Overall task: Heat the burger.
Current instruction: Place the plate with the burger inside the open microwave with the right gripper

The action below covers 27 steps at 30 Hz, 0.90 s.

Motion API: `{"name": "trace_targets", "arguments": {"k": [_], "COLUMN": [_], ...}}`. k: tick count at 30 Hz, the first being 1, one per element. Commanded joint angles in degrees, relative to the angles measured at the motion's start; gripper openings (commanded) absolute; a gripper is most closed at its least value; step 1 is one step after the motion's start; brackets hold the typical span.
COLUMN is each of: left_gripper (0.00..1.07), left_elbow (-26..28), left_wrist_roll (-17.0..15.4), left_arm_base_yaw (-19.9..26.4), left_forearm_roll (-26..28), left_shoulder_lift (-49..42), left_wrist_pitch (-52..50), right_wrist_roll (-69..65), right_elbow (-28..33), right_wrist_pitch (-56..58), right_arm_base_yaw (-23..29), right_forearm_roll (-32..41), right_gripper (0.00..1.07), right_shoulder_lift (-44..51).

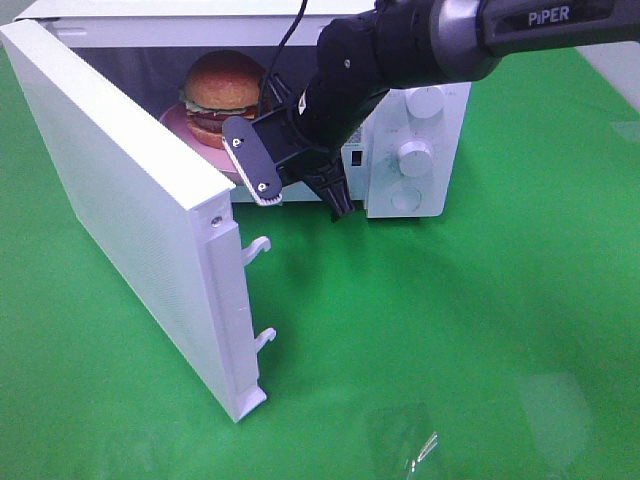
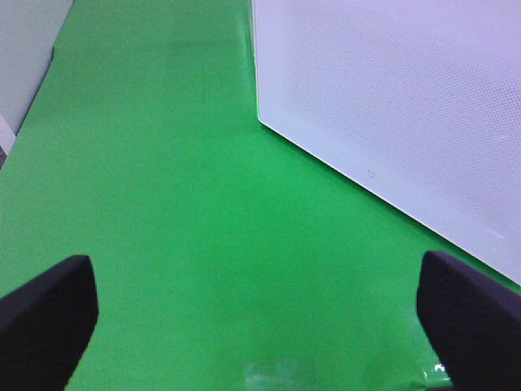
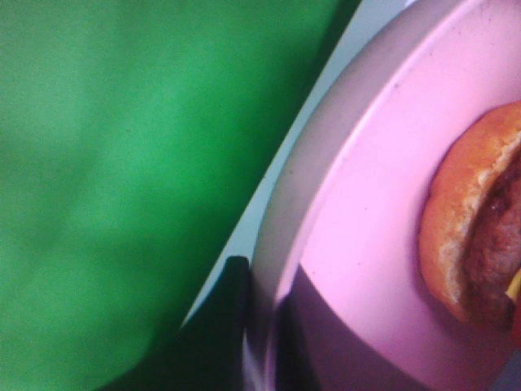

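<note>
**Step in hand: burger being loaded, door not yet shut.**

We find the burger [image 1: 222, 92] on its plate [image 1: 178, 122] inside the oven [image 1: 440, 60], which stands toward the far edge of the table [image 1: 450, 330]. The right tool [image 1: 302, 200] sits at the oven mouth with its jaws closed, holding the plate. The right wrist view shows the plate rim gripped between both fingers. The left tool [image 2: 260, 319], jaws apart and empty, hovers over the table beside the outer face of the door [image 1: 130, 220], which swings out toward the near edge. We judge loading not yet complete. Next, let go of the plate, clear the right tool from the mouth, press the door home until the latch hooks [image 1: 258, 246] seat, then turn a knob [image 1: 415, 155].
</note>
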<state>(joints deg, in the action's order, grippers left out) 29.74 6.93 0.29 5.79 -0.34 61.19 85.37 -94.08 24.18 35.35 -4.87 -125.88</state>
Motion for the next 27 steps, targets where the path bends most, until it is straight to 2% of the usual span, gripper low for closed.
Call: {"name": "trace_targets", "arguments": {"k": [1, 17, 27], "left_gripper": [1.0, 1.0, 1.0], "left_elbow": [-0.11, -0.11, -0.11], "left_wrist_roll": [-0.06, -0.06, -0.06], "left_arm_base_yaw": [-0.4, -0.4, -0.4], "left_forearm_roll": [0.17, 0.11, 0.11], "left_shoulder_lift": [-0.92, -0.92, -0.92], "left_wrist_pitch": [0.17, 0.17, 0.17], "right_wrist_roll": [-4.35, -7.51, -7.45], "right_elbow": [-4.01, -11.12, -11.8], "right_wrist_pitch": [-1.55, 0.23, -1.15], "right_arm_base_yaw": [0.11, 0.11, 0.11], "right_forearm_roll": [-2.64, -4.07, -4.35], "right_gripper": [0.01, 0.03, 0.04], "right_shoulder_lift": [-1.2, -6.93, -7.62]}}
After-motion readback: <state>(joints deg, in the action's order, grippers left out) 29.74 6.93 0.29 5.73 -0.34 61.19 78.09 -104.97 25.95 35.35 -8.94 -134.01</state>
